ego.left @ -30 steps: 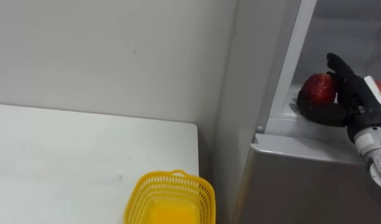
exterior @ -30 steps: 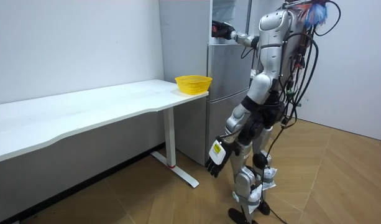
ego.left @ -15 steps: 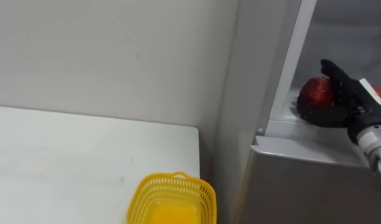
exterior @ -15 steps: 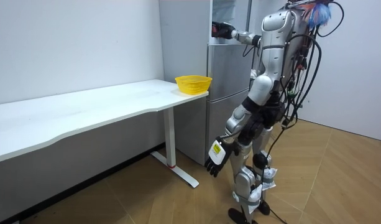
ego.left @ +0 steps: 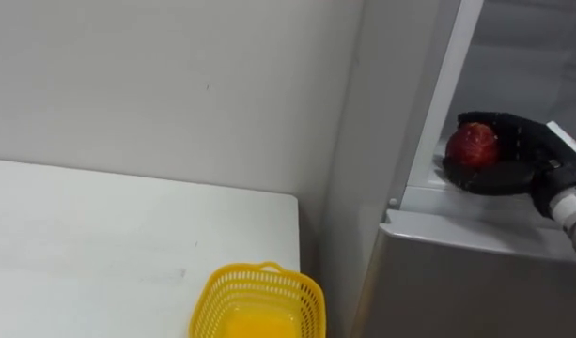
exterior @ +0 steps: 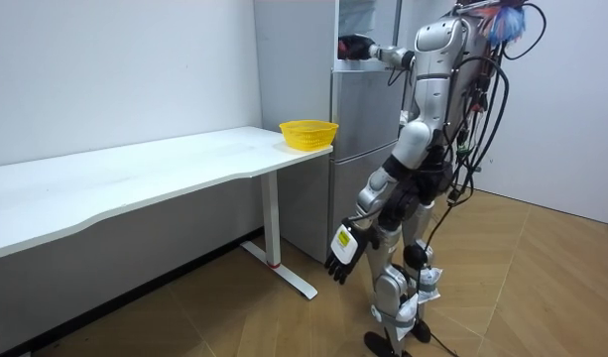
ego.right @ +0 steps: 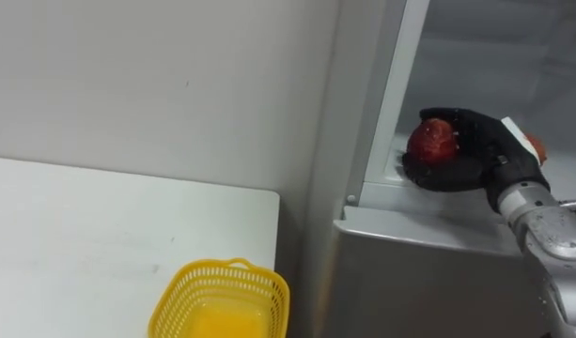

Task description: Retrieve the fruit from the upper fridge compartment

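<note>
— Where's the right robot hand?
— Inside the upper fridge compartment, curled round the red fruit. It's low over the front lip, close to the left frame, with open space overhead. The arm reaches in about level.
— And the other?
— The left robot hand hangs by the thigh; it's open. A yellow basket sits at the tabletop corner beside the fridge.
</note>
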